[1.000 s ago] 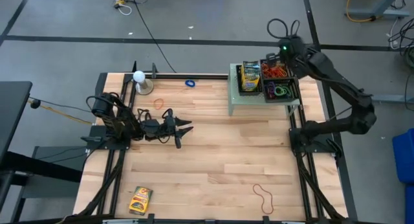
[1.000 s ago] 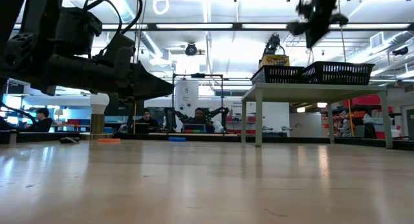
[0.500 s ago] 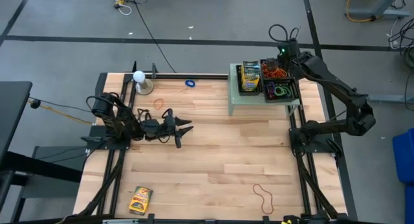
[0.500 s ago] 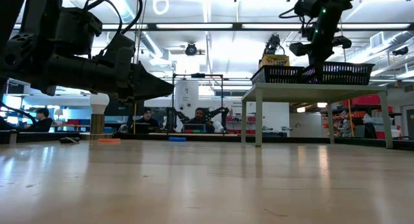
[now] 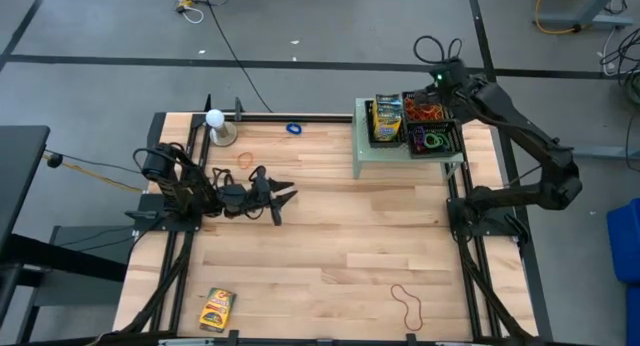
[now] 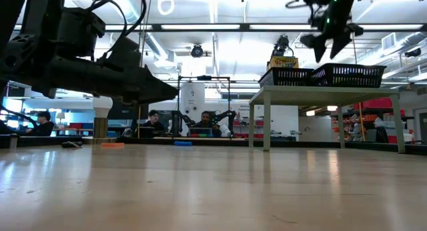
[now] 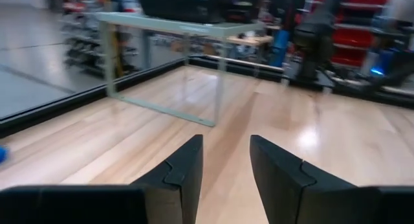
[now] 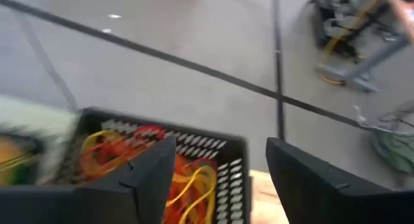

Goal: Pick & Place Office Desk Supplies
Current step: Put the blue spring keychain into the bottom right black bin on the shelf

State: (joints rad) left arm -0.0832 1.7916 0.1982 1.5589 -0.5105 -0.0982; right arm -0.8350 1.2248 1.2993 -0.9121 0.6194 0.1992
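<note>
Right gripper (image 5: 432,83) hangs open over the far basket; left gripper (image 5: 285,196) waits open and empty above the desk (image 5: 340,236).

From where I stand, the right gripper's fingers are spread with nothing between them, above the black basket (image 5: 428,110) full of orange and red rubber bands (image 8: 123,149) on the raised grey stand (image 5: 375,156) at the desk's 1 o'clock. Beside it, crayon boxes (image 5: 387,118) stand upright, and the nearer basket holds purple and green bands (image 5: 433,141). Another crayon box (image 5: 217,307) lies at 7 o'clock, its printing too small to read. A tan band (image 5: 407,305) sits at 5 o'clock, an orange one (image 5: 245,159) and a blue one (image 5: 293,128) toward 11 o'clock, near the white ball (image 5: 214,117).
</note>
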